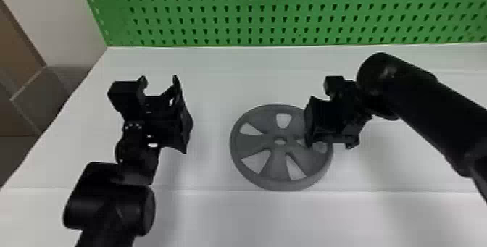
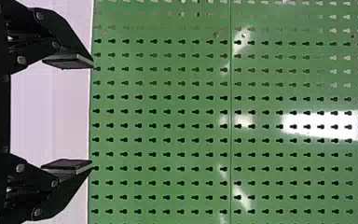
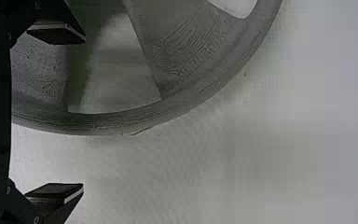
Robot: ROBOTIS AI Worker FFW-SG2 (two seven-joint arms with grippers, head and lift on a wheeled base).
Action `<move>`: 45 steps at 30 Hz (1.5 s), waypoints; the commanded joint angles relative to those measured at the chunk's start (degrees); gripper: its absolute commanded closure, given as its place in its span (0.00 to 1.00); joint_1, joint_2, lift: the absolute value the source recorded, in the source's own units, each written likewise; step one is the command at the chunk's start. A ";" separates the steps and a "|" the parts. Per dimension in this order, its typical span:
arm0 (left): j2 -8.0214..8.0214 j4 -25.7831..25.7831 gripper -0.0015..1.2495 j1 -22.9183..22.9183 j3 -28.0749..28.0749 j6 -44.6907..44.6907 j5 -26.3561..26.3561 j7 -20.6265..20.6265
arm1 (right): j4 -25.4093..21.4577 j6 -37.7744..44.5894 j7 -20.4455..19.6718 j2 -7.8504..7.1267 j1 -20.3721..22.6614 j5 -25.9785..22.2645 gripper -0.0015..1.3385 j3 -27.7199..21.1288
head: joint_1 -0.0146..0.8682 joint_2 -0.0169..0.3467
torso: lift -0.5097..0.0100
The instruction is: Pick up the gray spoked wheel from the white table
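Hanging over the 3 o'clock side of the gray spoked wheel (image 1: 255, 116), the right gripper (image 1: 329, 143) has its two fingers spread wide.
The wheel lies flat on the white table (image 1: 217, 215), with bits of white peeking through its holes; I can't tell if the gripper touches it. At 10 o'clock from the wheel is the left gripper (image 1: 159, 81), wide too, with nothing in it. Thin lines run across the table, and soft gray shadows lie on it. At 12 o'clock, a green board (image 1: 268, 1) full of little holes stands at its far edge. A pale wall (image 1: 50, 21) is at 10 o'clock.
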 commanded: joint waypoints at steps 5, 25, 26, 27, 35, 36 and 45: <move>0.00 0.00 0.39 0.05 -0.18 -0.04 0.12 0.09 | 0.00 0.02 0.33 -0.17 -0.07 0.35 0.13 -0.26 | 0.90 0.29 | 0.84; 0.00 0.00 0.39 -0.04 -0.26 -0.04 0.12 0.17 | -0.18 0.02 0.77 -0.26 -0.42 1.05 0.14 -0.96 | 0.90 0.29 | 0.84; 0.00 0.00 0.39 0.05 -0.26 -0.04 0.12 0.17 | -0.18 0.02 0.85 -0.26 -0.42 0.97 0.14 -0.96 | 0.90 0.29 | 0.84; 0.00 0.00 0.39 0.05 -0.26 -0.04 0.12 0.17 | -0.18 0.02 0.85 -0.26 -0.42 1.05 0.14 -0.96 | 0.90 0.29 | 0.84; 0.00 0.00 0.39 -0.04 -0.26 -0.04 0.12 0.17 | -0.18 0.02 1.03 -0.35 -0.77 1.05 0.21 -0.61 | 0.90 0.29 | 0.84; 0.00 0.00 0.39 -0.04 -0.26 -0.04 0.12 0.17 | -0.18 0.02 1.12 -0.35 -0.77 1.05 0.23 -0.52 | 0.90 0.29 | 0.84; 0.00 0.00 0.39 -0.04 -0.26 0.05 0.12 0.17 | -0.26 0.02 1.21 -0.35 -0.86 1.05 0.39 -0.26 | 0.90 0.29 | 0.84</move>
